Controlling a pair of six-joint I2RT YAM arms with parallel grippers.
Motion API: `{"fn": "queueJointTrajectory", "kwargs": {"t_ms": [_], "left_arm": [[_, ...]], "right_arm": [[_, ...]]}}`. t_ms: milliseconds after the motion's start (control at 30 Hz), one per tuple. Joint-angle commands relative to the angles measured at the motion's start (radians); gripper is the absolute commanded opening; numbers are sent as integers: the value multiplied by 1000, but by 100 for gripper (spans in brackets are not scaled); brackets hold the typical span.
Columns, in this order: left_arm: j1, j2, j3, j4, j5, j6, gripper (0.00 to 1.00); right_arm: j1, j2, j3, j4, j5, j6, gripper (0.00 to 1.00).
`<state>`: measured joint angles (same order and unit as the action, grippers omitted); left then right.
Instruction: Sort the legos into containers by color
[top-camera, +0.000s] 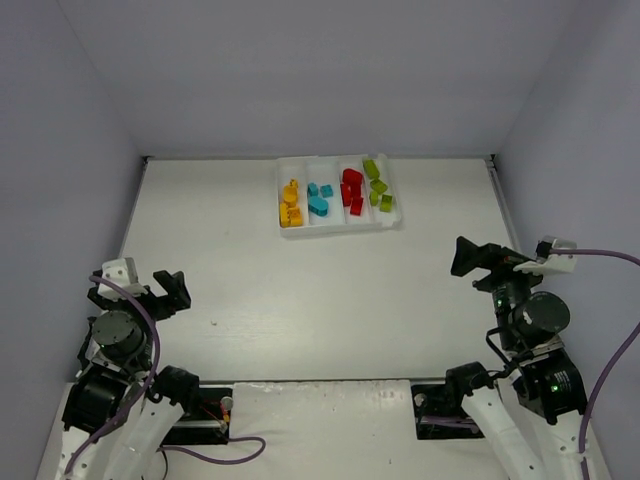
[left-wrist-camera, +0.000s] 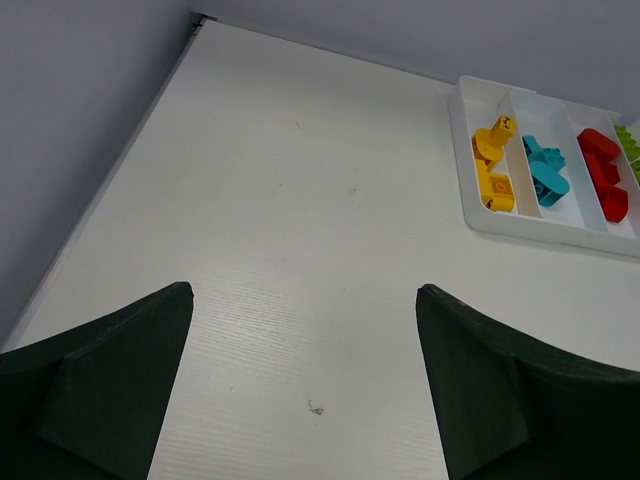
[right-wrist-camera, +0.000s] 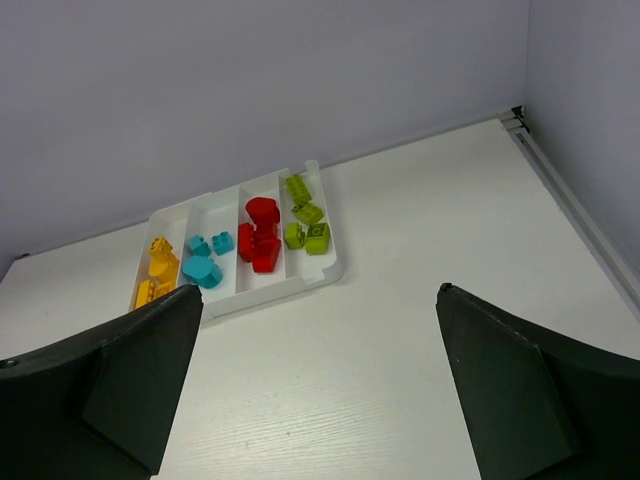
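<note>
Left wrist view: tray (left-wrist-camera: 462, 150) cut by right edge. Fourth compartment only a sliver there, green legos (left-wrist-camera: 630, 138) barely showing. Left gripper (left-wrist-camera: 303, 295): both fingers run off bottom edge.

Right wrist view: right gripper (right-wrist-camera: 320, 295), left finger (right-wrist-camera: 120, 380) covers tray's near-left corner and edge of yellow legos (right-wrist-camera: 158, 262). Both fingers cut by bottom edge.

Top view: legos too small for sure count or stud detail; yellow legos merge into one mass. Arms cut off at bottom edge. Right gripper side-on, jaw gap unreadable.
</note>
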<state>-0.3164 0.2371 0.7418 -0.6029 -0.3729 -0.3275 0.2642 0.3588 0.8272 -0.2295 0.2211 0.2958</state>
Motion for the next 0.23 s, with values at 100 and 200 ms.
{"fn": "queueJointTrajectory", "kwargs": {"t_ms": [100,200], "left_arm": [[5,11,2,57,-1,-12,86],[5,28,7,52,0,-15,86]], "right_arm": [[12,9,-7,67,58,25,100],[13,19,-10,67,50,26,100]]}}
